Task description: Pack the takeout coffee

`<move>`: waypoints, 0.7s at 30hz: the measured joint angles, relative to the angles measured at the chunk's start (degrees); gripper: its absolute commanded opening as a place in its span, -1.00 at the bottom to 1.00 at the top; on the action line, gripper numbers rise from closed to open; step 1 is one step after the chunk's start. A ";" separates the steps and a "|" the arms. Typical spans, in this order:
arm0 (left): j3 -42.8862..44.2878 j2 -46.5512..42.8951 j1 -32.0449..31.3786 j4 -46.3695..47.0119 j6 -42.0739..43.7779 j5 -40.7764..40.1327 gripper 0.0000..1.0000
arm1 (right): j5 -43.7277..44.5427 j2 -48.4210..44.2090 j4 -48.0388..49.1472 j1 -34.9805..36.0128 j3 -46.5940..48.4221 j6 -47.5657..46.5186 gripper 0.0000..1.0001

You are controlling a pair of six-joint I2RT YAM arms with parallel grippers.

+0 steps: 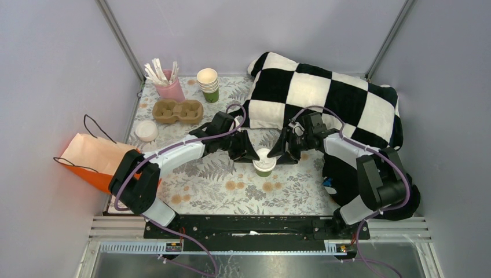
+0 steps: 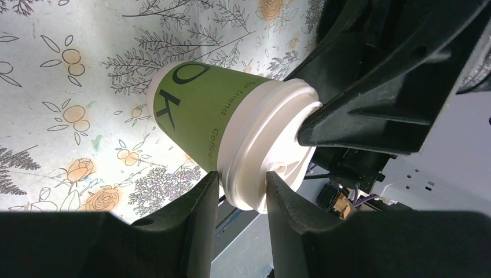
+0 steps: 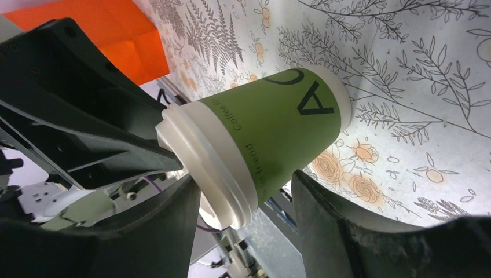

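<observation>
Small green paper cup with white plastic lid (image 1: 264, 164) sits dead centre. Left gripper (image 2: 242, 176) pinches its lid rim; right gripper (image 3: 244, 179) straddles the wall, grip unclear. Looks light, crushable (lid could pop), so grab below the rim, gently.

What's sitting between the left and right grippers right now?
The takeout coffee stands upright between the left gripper and the right gripper, nothing else; the top view shows it.

Cloth (image 1: 214, 188): spread with a floral print.
Cushion (image 1: 324, 98): black-and-white checked, laid at back right.
Pot (image 1: 171, 88): pink, filled with sticks (image 1: 157, 72), back left.
Cup stack (image 1: 208, 84): set right of the pot.
Carrier (image 1: 178, 110): cardboard, two-holed, placed before the pot.
Lid (image 1: 146, 130): white, left loose beside the carrier.
Bag (image 1: 95, 156): orange, laid at the left edge.
</observation>
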 measured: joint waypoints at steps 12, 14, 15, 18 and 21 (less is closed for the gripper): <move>0.00 0.02 0.00 0.02 0.37 0.00 -0.22 | -2.58 -0.11 -1.49 -2.16 0.66 0.11 0.39; 0.00 0.02 0.00 0.02 0.39 0.00 -0.22 | -2.67 0.22 -0.63 -2.56 0.57 0.39 0.36; 0.00 0.02 0.00 0.02 0.44 0.00 -0.22 | -2.78 0.72 0.00 -2.69 0.42 0.59 0.35; 0.00 0.04 0.00 -0.02 0.57 0.02 -0.22 | -4.39 2.86 1.84 -2.93 -0.20 1.18 0.36; 0.00 0.04 0.00 -0.04 0.59 0.04 -0.16 | -5.25 3.26 1.42 -3.13 0.26 0.94 0.43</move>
